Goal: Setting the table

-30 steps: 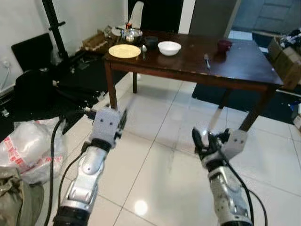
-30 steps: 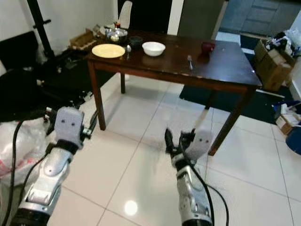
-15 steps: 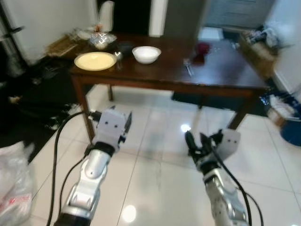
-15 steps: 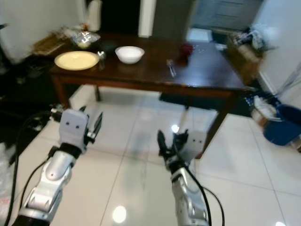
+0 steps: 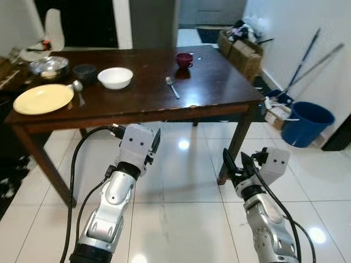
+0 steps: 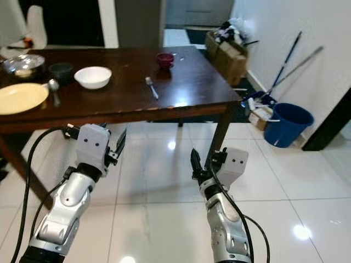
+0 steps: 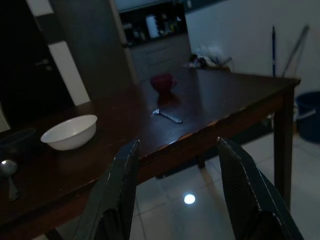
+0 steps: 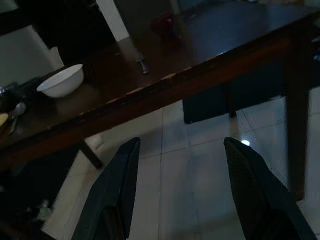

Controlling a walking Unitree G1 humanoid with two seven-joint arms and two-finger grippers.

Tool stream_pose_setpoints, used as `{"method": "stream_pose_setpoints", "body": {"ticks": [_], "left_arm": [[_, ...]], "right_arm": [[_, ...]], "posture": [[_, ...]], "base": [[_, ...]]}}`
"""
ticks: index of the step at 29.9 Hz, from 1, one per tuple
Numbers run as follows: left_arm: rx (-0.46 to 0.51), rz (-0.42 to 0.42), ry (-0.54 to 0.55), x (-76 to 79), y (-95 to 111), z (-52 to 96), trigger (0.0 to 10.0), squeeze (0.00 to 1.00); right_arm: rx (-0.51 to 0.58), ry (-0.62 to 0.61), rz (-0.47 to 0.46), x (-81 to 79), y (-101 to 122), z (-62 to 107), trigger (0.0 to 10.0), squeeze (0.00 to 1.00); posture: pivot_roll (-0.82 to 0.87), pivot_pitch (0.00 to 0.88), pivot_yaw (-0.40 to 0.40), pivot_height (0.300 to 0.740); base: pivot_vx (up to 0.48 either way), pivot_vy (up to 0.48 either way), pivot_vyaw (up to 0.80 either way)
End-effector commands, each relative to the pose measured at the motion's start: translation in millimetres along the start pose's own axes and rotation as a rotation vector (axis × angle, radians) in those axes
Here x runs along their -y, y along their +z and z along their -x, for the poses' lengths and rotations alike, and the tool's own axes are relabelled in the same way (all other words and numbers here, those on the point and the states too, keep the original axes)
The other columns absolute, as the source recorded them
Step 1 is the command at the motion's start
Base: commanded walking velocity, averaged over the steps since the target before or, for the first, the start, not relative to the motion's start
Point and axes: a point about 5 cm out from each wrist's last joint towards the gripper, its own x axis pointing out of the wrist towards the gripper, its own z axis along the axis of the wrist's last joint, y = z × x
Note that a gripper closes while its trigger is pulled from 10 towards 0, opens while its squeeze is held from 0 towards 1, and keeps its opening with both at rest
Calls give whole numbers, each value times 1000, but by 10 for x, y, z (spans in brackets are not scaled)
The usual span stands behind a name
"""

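Observation:
A dark wooden table (image 5: pixel 137 104) stands just ahead of me. It carries a yellow plate (image 5: pixel 43 99) with a spoon (image 5: pixel 77 87) beside it, a white bowl (image 5: pixel 115 77), a fork (image 5: pixel 173 87), a red cup (image 5: pixel 184 58), a dark bowl (image 5: pixel 84 71) and a metal bowl (image 5: pixel 48 64). My left gripper (image 5: pixel 154 141) is held below the table's near edge, open and empty. My right gripper (image 5: pixel 236 167) hovers over the floor near the right table leg, also open and empty. In the left wrist view the white bowl (image 7: pixel 70 132) and fork (image 7: pixel 167 116) lie beyond the spread fingers (image 7: pixel 115 195).
A blue bucket (image 5: pixel 303 123) stands on the white tile floor at the right. Long mop handles (image 5: pixel 310 55) lean on the wall above it. Cardboard boxes (image 5: pixel 241 46) sit past the table's far right corner. A white chair (image 5: pixel 52 24) stands at the far left.
The camera has swung right and come closer to the table, so the bags and dark gear at the left have left the picture. Both grippers stay open and empty.

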Motion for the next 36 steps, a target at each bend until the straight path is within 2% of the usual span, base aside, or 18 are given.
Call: {"method": "stream_pose_setpoints", "body": {"ticks": [1,17,22,26,27,29,30,34,35,36], "left_arm": [[-16,-7,2,-8,-20,10,10000,0],[-12,4,-11,40,3,-4,10000,4],[-14,5,-15,49,5,4,10000,0],[-17,6,-16,52,1,9,10000,0],[-19,7,-17,54,-3,13,10000,4],[-19,7,-17,54,-3,13,10000,4],[-20,7,-18,56,-4,17,10000,0],[-24,4,-21,58,-8,24,10000,0],[-80,0,-40,25,-65,61,10000,0],[-80,0,-40,25,-65,61,10000,0]], "right_arm": [[-14,-7,6,5,-17,3,10000,0],[-7,-9,24,13,23,5,10000,0],[21,10,88,-4,100,-7,10000,0],[36,16,106,-8,147,-21,10000,0],[51,29,138,-16,203,-42,10000,0],[51,29,138,-16,203,-42,10000,0],[59,53,184,-38,250,-62,10000,0],[50,93,253,-75,271,-76,10000,0],[6,146,325,-110,240,-74,10000,0],[6,146,325,-110,240,-74,10000,0]], "posture": [[-47,0,83,740],[-49,0,85,740],[-48,0,85,740],[-48,0,85,740],[-46,0,84,740],[-46,0,84,740],[-44,0,83,740],[-44,0,83,740],[-43,0,84,740],[-43,0,84,740]], "base": [[480,0,0],[480,0,0],[480,0,0],[480,0,0],[480,0,0],[480,0,0],[480,0,0],[480,0,0],[480,0,0],[480,0,0]]}}
